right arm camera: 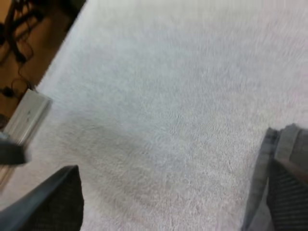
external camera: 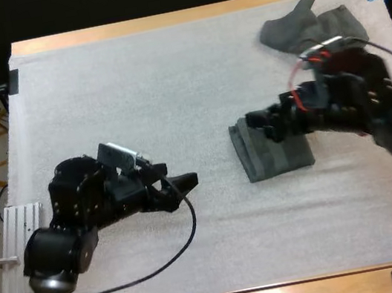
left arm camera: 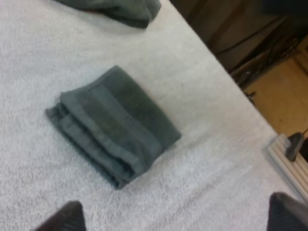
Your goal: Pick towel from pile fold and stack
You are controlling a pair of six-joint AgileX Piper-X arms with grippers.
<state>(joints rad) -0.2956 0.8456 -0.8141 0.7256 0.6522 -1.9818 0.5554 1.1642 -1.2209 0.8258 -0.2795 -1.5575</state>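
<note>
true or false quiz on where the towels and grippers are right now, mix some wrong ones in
1. A folded towel lies on the mat. True.
2. The left gripper holds a towel. False: it is open over bare mat, apart from the folded towel.
3. A crumpled towel lies near the mat's far right corner. True.
4. The crumpled towel sits on top of the folded towel. False: they lie apart, with bare mat between them.
5. The right gripper is high above the table. True.
</note>
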